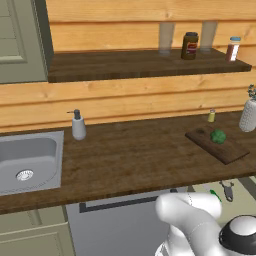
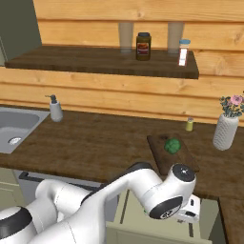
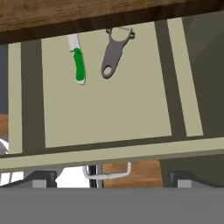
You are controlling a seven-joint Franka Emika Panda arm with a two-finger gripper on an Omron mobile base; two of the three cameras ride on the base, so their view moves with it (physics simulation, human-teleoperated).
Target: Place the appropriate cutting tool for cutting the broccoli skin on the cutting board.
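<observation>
**Wooden counter, open drawer below**

Dark wood countertop (image 1: 130, 155) carries the cutting board (image 2: 164, 159) with the broccoli (image 2: 172, 145) on it. Below, the gripper (image 3: 111, 175) hangs above an open drawer (image 3: 109, 113), jaws fully apart, holding nothing. Inside lies the cutting tool (image 3: 78, 62), green-handled with a pale blade, beside a grey peeler (image 3: 113, 50).

Even, soft rendered light, faint shadows, no glare; slightly coarse, low-resolution pictures.
</observation>
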